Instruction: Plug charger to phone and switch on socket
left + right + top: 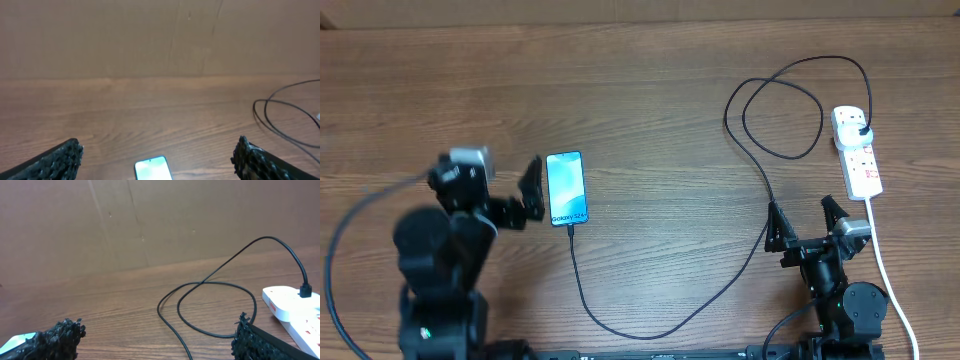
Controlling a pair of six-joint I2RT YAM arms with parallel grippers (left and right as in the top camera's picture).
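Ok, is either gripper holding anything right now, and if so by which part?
Nothing is held. The left gripper stands open beside the phone, and the right gripper stands open short of the power strip; both are empty.

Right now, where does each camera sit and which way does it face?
Overhead: above the table, looking straight down; both arms show at the bottom edge.
Left wrist: low, facing the far wall; left gripper open, phone at bottom.
Right wrist: low, facing that wall; right gripper open, socket at right.
Shared: both wrist views show the charger loop.
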